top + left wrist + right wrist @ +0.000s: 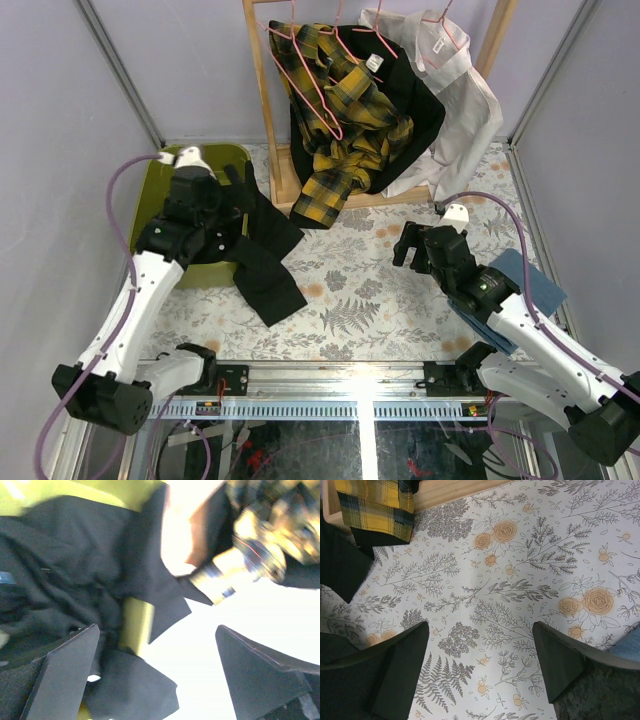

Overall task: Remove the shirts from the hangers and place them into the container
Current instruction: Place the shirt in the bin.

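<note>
Well, my left claw [207,196] hangs over the olive-green container [150,188] with its fingers spread wide and nothing between them; my left wrist view shows both dark fingertips [65,672] well apart above bunched cloth. That cloth is a black shirt [262,265]. Part of it lies inside the container, and the rest spills over the right rim onto the tabletop [350,290]. From above, my own arm covers most of the container, so I cannot tell how much of the shirt sits inside. The left wrist view is blurred and washed out on its right side, and the plaid shirt there is smeared.

My right claw [415,245] is also spread open and holds nothing, hovering over the bare floral cover; both its fingers [400,670] frame only leaf and rose print. A folded blue cloth [530,280] lies partly under my right arm.

At the back, the wooden rack [262,100] carries the yellow-and-black plaid shirt [345,130], another black shirt [425,100] mostly hidden behind it, and the white shirt [460,110]. Pink hangers [310,80] show among them, their hooks cut off by the top edge. How each shirt sits on its hanger I cannot make out.
</note>
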{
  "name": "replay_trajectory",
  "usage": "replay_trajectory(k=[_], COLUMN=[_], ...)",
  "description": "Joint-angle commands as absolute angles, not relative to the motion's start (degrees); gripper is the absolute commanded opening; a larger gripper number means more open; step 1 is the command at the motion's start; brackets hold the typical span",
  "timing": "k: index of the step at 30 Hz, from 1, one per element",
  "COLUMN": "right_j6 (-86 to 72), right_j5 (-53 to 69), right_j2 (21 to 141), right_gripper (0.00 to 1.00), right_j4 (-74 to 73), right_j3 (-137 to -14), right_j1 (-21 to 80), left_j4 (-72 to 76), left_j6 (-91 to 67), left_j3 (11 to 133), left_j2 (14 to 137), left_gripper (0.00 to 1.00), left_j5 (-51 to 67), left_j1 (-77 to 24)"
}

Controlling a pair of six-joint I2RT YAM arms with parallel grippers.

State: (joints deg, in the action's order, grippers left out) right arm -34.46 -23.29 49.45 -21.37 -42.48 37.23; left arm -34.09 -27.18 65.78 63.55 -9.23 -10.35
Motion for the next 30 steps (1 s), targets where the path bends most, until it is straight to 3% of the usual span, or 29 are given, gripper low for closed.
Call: replay_trajectory(k=[1,5,11,30], right_j6=[-34.4,-34.5,-34.6,-35.1], right_j5=[-23.5,-23.6,-24.3,-24.6], right_j2=[50.6,50.9,50.5,50.6], right_gripper=[0.92,0.92,0.92,0.92], right_j4=[-18.9,-19.2,-19.2,-20.1], right_j3=[-45.0,-45.2,-44.7,-45.0], right_j1=[37.3,37.3,37.3,37.3], left_j4=[-36.0,-39.4,-47.6,-46.5], left_j6=[-26.0,-30.1,-41.4,-41.6], left_j3=[67.1,65.4,63.2,61.7], left_j2=[62.9,63.9,69.5,93.6], left_gripper=[1.00,1.00,1.00,1.00], left_j5=[-7.2,-15.9,-29.7,-32.3], left_j1=[-21.8,-35.1,-46.1,-54.9])
